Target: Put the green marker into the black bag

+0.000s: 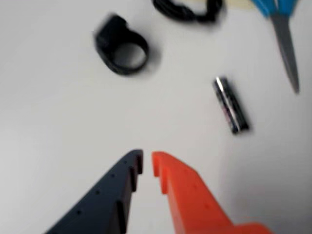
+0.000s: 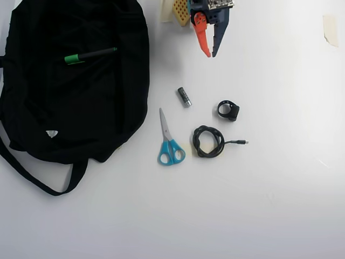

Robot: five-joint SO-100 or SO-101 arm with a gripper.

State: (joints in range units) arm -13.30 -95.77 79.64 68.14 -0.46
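Observation:
The green marker [image 2: 89, 55] lies on top of the black bag [image 2: 70, 113] at the upper left of the overhead view, green cap to the left. My gripper [image 2: 211, 54] is at the top centre of that view, to the right of the bag, with nothing between its fingers. In the wrist view the dark finger and the orange finger [image 1: 190, 195] come in from the bottom, tips nearly together around my gripper [image 1: 147, 163], empty above the white table. The marker and the bag are out of the wrist view.
A short grey cylinder [image 2: 184, 97] [image 1: 231, 105], blue-handled scissors [image 2: 168, 141] [image 1: 282, 29], a coiled black cable [image 2: 209, 141] [image 1: 187, 9] and a small black ring part [image 2: 228, 110] [image 1: 122, 51] lie on the white table [image 2: 269, 205]. A tape strip [image 2: 330, 29] sits at the top right.

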